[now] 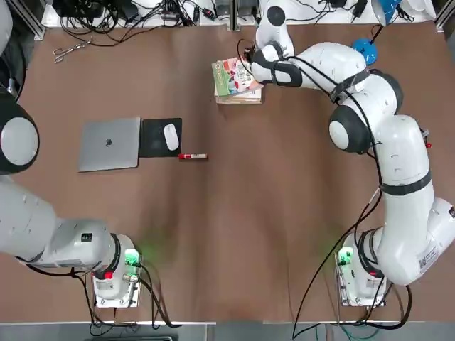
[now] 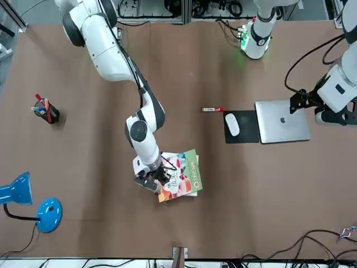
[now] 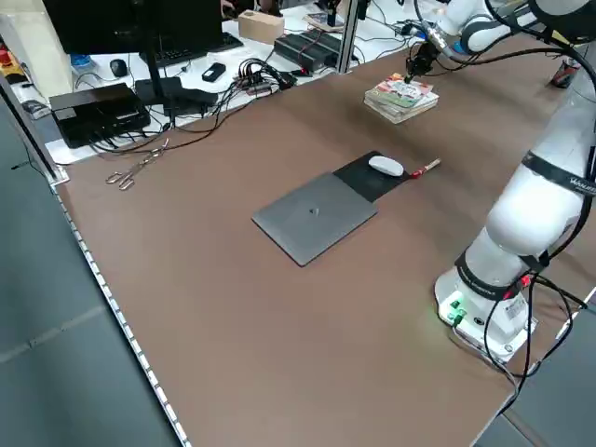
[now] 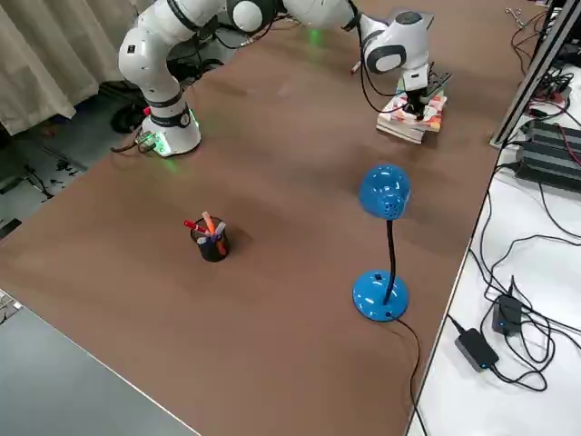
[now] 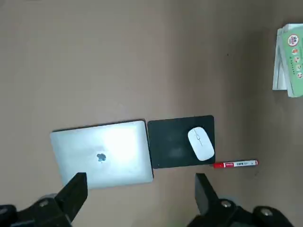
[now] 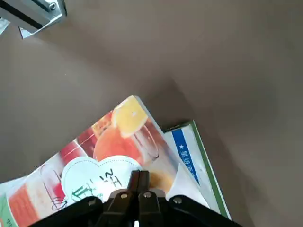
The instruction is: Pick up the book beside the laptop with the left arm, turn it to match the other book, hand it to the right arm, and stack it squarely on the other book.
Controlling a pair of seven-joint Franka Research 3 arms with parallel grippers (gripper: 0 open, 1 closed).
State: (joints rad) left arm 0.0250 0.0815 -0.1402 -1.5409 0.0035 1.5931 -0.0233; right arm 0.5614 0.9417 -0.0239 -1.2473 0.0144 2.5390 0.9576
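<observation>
The book, green-bordered with pink and red artwork, lies on top of the other book at the far middle of the table, slightly skewed to it. A white corner with a blue stripe of the other book shows past the cover. My right gripper is shut, its tips resting on the cover near the edge. The laptop lies closed at the left. My left gripper hangs open, high above the laptop, holding nothing.
A black mouse pad with a white mouse lies next to the laptop, and a red marker beside it. A blue desk lamp and a pen cup stand on the right. Scissors and cables lie at the far edge.
</observation>
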